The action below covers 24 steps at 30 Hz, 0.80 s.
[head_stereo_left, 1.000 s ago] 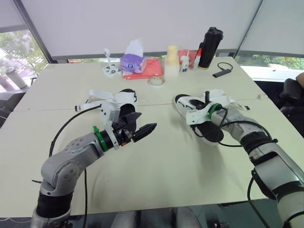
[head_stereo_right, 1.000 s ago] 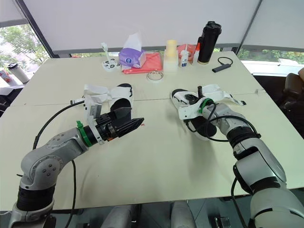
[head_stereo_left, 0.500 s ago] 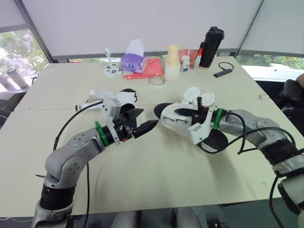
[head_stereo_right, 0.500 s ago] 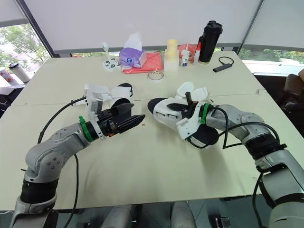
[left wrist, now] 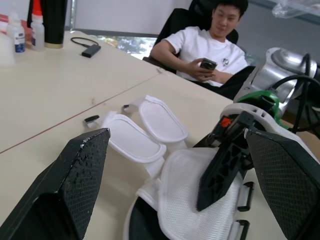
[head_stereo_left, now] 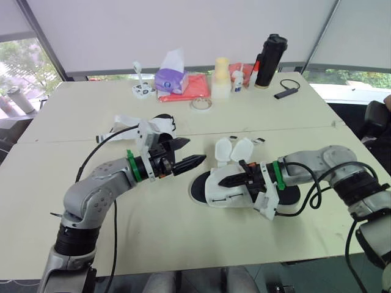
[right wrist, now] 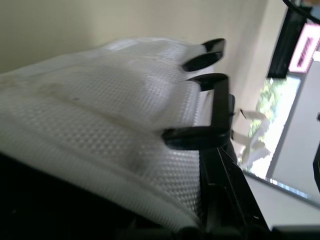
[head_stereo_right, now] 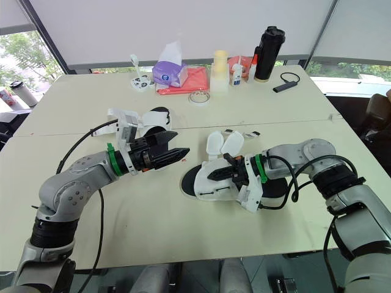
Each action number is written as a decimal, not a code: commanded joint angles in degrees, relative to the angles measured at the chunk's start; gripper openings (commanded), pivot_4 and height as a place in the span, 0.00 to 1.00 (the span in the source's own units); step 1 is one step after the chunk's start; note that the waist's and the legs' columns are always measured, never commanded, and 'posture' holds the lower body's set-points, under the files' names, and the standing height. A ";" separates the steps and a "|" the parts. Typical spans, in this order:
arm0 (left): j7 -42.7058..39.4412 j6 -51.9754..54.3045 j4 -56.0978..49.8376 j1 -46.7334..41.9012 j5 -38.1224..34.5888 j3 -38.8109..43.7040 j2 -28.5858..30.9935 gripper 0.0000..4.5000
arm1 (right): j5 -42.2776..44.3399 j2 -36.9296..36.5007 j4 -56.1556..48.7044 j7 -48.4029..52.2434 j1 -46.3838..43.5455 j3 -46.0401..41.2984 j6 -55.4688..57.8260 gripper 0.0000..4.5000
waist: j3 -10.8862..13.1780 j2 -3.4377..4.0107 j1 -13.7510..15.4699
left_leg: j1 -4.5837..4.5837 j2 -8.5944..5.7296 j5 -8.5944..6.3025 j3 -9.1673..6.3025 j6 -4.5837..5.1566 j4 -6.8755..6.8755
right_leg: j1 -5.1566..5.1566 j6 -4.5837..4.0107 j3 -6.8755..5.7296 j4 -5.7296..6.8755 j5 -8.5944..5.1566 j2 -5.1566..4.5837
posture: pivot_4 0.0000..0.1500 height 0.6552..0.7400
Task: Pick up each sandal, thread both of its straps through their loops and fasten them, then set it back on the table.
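A white mesh sandal (head_stereo_left: 227,190) with a black sole is low over the table's middle, sole down. My right gripper (head_stereo_left: 231,181) is shut on its upper. Both of its white straps (head_stereo_left: 234,149) stand loose and unthreaded above it. Black loops (right wrist: 212,97) line the edge of the mesh in the right wrist view. My left gripper (head_stereo_left: 189,152) hovers open just left of the sandal, and nothing lies between its fingers (left wrist: 75,180). The second sandal (head_stereo_left: 160,126) lies on the table behind my left gripper, with its straps loose.
At the table's (head_stereo_left: 183,244) far side stand a purple tissue box (head_stereo_left: 170,78), a red cloth (head_stereo_left: 189,89), a tape roll (head_stereo_left: 201,104), small bottles (head_stereo_left: 237,80), a black flask (head_stereo_left: 269,61) and a black dongle (head_stereo_left: 286,93). A person (left wrist: 202,47) sits beyond the right edge.
My right arm carried the sandal from the right rear of the table forward and left to the middle. My left gripper barely moved, still open.
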 commanded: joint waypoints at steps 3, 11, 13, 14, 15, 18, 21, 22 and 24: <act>-1.04 -1.55 -0.99 -1.21 0.48 0.80 0.20 1.00 | -6.85 1.23 1.87 -6.43 -2.90 1.35 -2.22 0.01 | 0.00 -0.01 -0.01 | 0.03 0.00 0.07 0.00 -0.10 -0.16 | -0.05 0.00 0.02 0.01 0.00 0.00 | 1.00 0.88; -0.87 -0.79 -2.03 -0.40 -0.36 1.16 0.20 1.00 | -11.41 0.90 2.17 -13.34 -4.00 2.36 -2.25 0.01 | 0.00 -0.01 -0.08 | 0.13 0.01 0.15 0.01 -0.22 -0.42 | -0.14 -0.05 0.06 0.07 -0.02 0.01 | 1.00 0.88; -0.99 -0.75 -2.13 -0.34 -0.48 1.20 0.31 1.00 | -12.09 0.74 1.93 -15.04 -4.24 2.40 -2.05 0.01 | 0.00 -0.01 -0.07 | 0.13 0.01 0.16 0.00 -0.23 -0.42 | -0.14 -0.05 0.06 0.07 -0.02 0.01 | 1.00 0.88; -1.24 -0.75 -1.75 -0.75 -0.49 1.18 0.39 1.00 | -13.09 0.25 0.93 -16.98 -4.14 2.27 -2.15 0.01 | 0.00 -0.01 -0.06 | 0.13 0.01 0.16 0.00 -0.23 -0.42 | -0.14 -0.05 0.06 0.07 -0.02 0.01 | 1.00 0.88; -1.41 -0.75 -1.46 -1.06 -0.49 1.16 0.44 1.00 | -13.95 -0.12 0.21 -18.51 -4.07 2.27 -2.22 0.01 | 0.00 -0.01 -0.02 | 0.13 0.01 0.16 0.00 -0.23 -0.42 | -0.13 -0.05 0.06 0.07 -0.02 0.01 | 1.00 0.88; -1.74 -0.95 -1.07 -1.47 -0.27 1.08 0.54 1.00 | -16.75 -1.35 -1.84 -23.20 -3.61 2.70 -2.21 0.01 | 0.00 -0.01 0.09 | 0.13 0.01 0.17 0.00 -0.24 -0.42 | -0.14 -0.05 0.06 0.08 -0.02 0.01 | 1.00 0.88; -1.82 -0.97 -1.35 -1.22 -0.31 1.16 0.56 1.00 | -18.51 -1.80 -3.05 -27.17 -3.46 3.23 -1.35 0.01 | 0.00 -0.01 0.03 | 0.13 0.01 0.17 0.00 -0.25 -0.42 | -0.14 -0.05 0.07 0.08 -0.02 0.01 | 1.00 0.88; -1.76 -0.96 -1.40 -1.20 -0.27 1.15 0.56 1.00 | -19.20 -1.92 -3.28 -28.32 -3.55 3.59 -1.02 0.01 | 0.00 -0.01 0.02 | 0.13 0.01 0.18 0.01 -0.26 -0.43 | -0.15 -0.05 0.07 0.09 -0.03 0.01 | 1.00 0.88; -1.52 -0.73 -1.64 -1.24 -0.45 1.18 0.47 1.00 | -20.32 -1.89 -3.23 -30.35 -3.86 4.41 -0.59 0.01 | 0.00 -0.01 -0.05 | 0.13 0.01 0.20 0.00 -0.28 -0.43 | -0.16 -0.05 0.07 0.11 -0.03 0.02 | 1.00 0.88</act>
